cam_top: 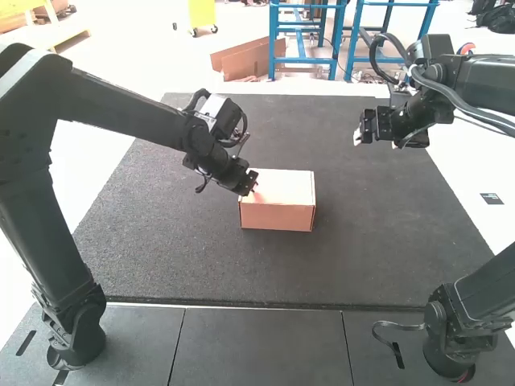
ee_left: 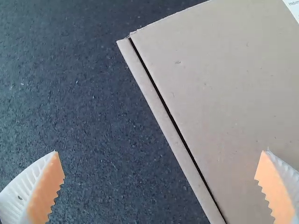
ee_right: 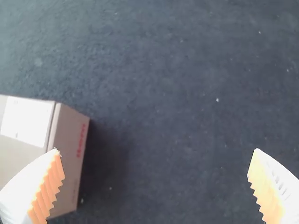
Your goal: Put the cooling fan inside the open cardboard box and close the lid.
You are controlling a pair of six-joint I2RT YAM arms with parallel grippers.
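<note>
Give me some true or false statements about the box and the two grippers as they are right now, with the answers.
1. The cardboard box has its lid down flat. True.
2. The left gripper is shut on the box. False: its fingers are open, at the box's top left corner.
3. The right gripper is open and well apart from the box. True.
4. The box stands on a bare white tabletop. False: it stands on the dark mat.

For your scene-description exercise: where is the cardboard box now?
In the high view, the cardboard box sits closed at the middle of the mat, the left pincer at its far-left corner.
</note>
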